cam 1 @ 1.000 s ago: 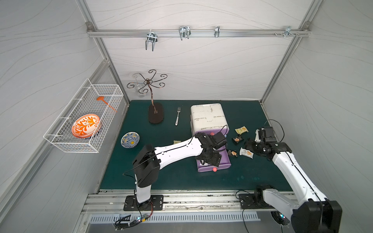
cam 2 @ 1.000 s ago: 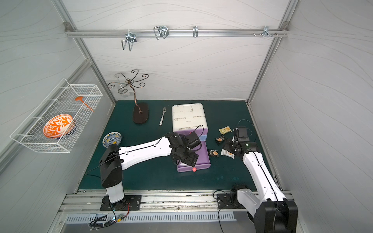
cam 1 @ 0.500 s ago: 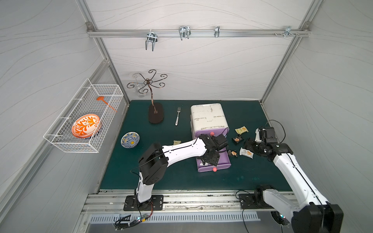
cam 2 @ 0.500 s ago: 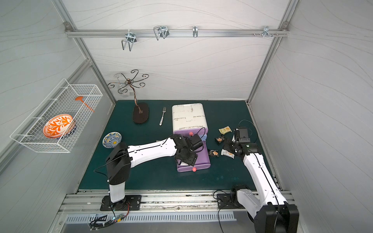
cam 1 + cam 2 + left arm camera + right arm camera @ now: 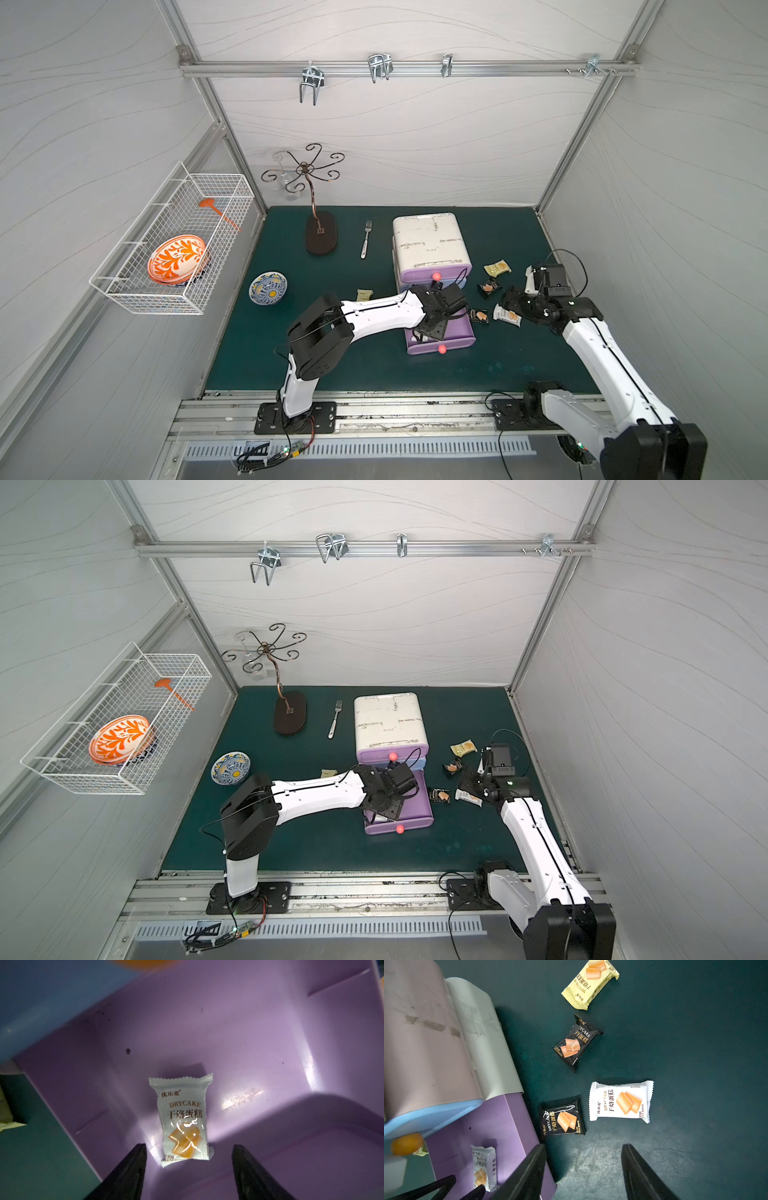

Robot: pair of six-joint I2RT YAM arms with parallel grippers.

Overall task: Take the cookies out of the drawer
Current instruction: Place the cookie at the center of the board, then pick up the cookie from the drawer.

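The purple drawer stands pulled out at the bottom of the drawer unit. One white cookie packet lies flat on its floor. My left gripper hangs inside the drawer, open, its fingers either side of the packet's near end and apart from it. On the mat right of the drawer lie several cookies: yellow, black, black and white. My right gripper is open over bare mat beside them, holding nothing.
A silver fork, a mug-tree stand and a blue patterned bowl sit left of the drawer unit. A small pale packet lies by my left arm. A wire basket holding an orange plate hangs on the left wall.
My left arm has swung its elbow in toward the drawer unit while its gripper stays inside the drawer, jaws narrowing. The right arm has barely moved.
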